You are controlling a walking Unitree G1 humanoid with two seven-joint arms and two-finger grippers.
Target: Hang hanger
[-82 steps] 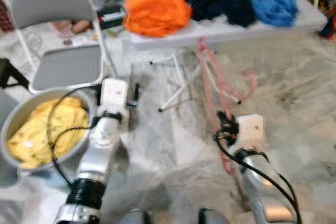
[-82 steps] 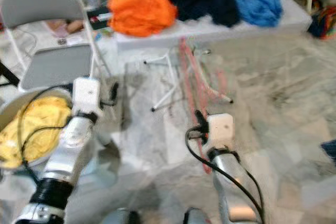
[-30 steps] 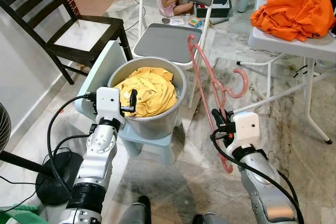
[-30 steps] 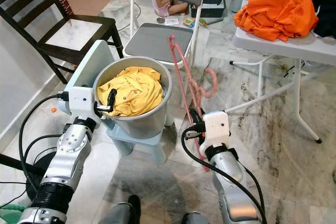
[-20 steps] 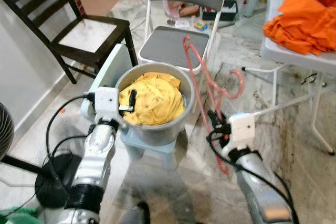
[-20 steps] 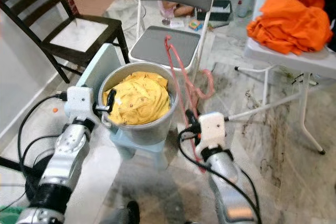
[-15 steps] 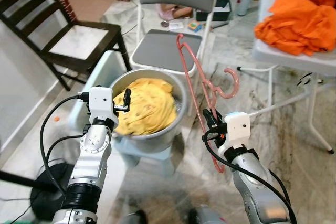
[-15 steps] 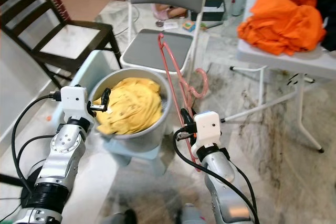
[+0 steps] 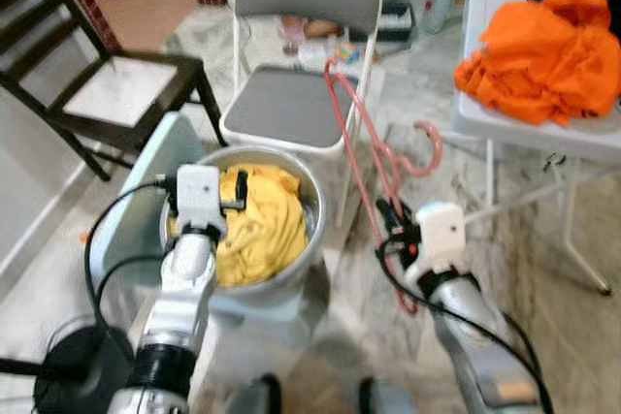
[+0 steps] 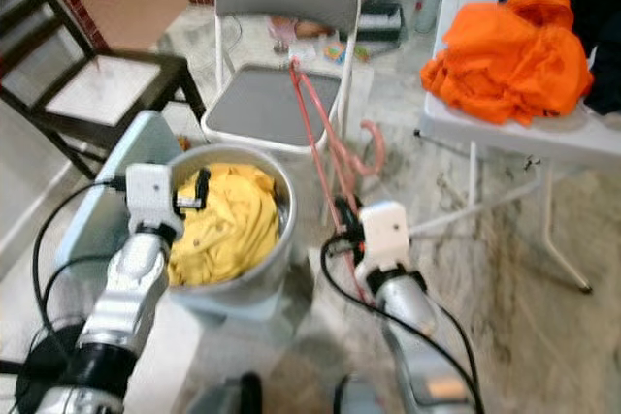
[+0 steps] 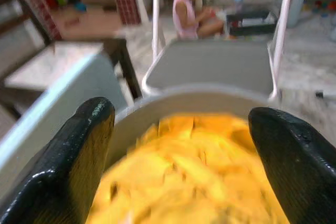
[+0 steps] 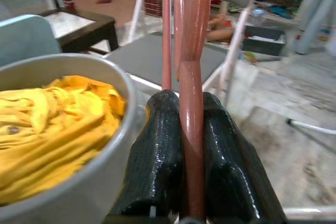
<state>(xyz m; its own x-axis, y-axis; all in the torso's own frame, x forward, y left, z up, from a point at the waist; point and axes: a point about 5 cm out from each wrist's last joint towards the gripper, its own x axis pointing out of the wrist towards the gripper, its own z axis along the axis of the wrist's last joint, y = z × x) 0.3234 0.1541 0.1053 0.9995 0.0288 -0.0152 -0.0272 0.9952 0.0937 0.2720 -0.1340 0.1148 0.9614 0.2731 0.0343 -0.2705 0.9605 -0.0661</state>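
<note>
Pink hanger (image 12: 192,77) in right hand (image 12: 191,129)

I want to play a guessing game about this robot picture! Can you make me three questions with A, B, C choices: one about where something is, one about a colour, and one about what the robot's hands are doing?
1. Where is the yellow cloth?
A. in the metal tub
B. on the grey chair
C. on the floor

2. What colour is the hanger?
A. green
B. pink
C. white

3. What is the right end effector doing?
A. hanging open
B. gripping the hanger
C. holding cloth

Answers:
1 A: the yellow cloth fills the metal tub.
2 B: the hanger is pink.
3 B: the right end effector is shut on it, while the left end effector is open above the tub.
</note>
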